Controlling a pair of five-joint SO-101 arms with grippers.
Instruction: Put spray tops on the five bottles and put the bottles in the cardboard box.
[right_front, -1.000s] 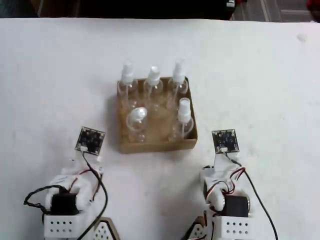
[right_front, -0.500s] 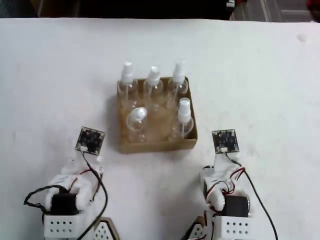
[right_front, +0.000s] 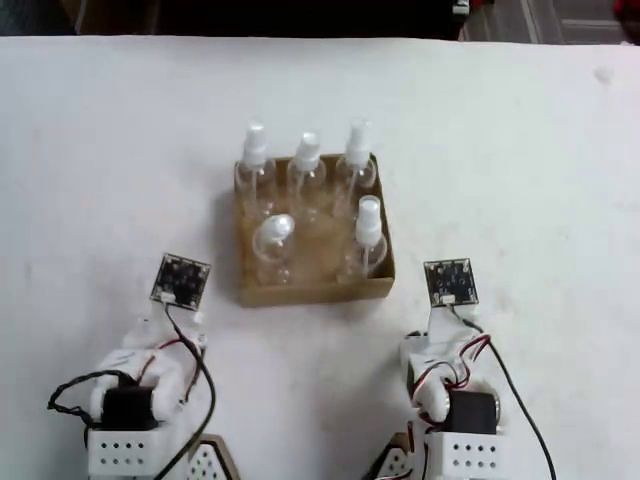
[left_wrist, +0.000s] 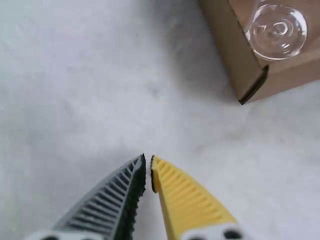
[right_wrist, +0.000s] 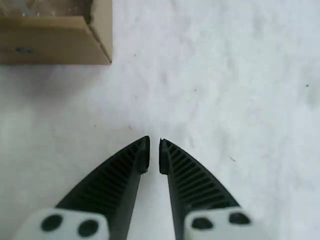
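The cardboard box (right_front: 315, 288) sits mid-table and holds several clear bottles with white spray tops; one stands at the back left (right_front: 254, 165), one at the front right (right_front: 367, 238), and one leans at the front left (right_front: 272, 245). My left arm (right_front: 140, 375) rests at the table's near edge, left of the box. My left gripper (left_wrist: 148, 167) is shut over bare table, a box corner (left_wrist: 247, 82) and a bottle's bottom (left_wrist: 276, 30) ahead of it. My right arm (right_front: 450, 380) rests near the front right. My right gripper (right_wrist: 152, 152) is shut, the box corner (right_wrist: 97, 45) beyond.
White table (right_front: 520, 160) surrounds the box on all sides. Dark floor lies past the table's far edge (right_front: 300, 38). Cables (right_front: 200, 380) trail from both arms near the front edge.
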